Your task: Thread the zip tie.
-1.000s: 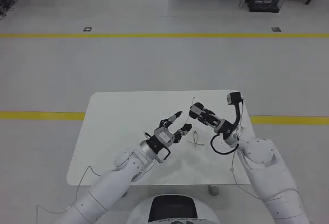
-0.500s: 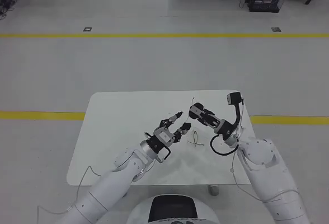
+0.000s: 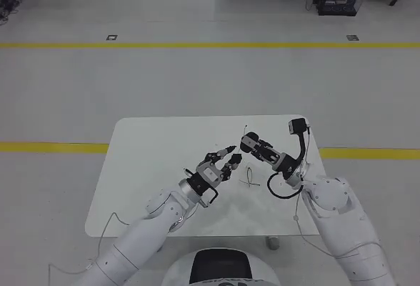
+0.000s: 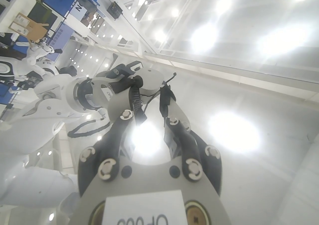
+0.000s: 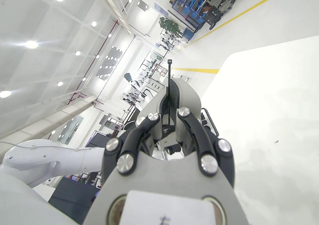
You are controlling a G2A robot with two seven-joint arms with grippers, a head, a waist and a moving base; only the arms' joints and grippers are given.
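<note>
White rectangular table [image 3: 153, 164] with rounded corners and a plain matte top. One thin black looped plastic strap [image 3: 250, 177] is seen lying flat on the surface, right of centre, closer to the right edge than the left and about midway between the far and near edges. In the right wrist view, a rounded corner of the table [image 5: 261, 86] is seen, with a tiny dark speck [image 5: 275, 141] on the surface; what it is cannot be made out.

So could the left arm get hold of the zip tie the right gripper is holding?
Probably yes. The left gripper is open and close beside the right gripper, with nothing between them, and the zip tie sticks out free beyond that grip.
</note>
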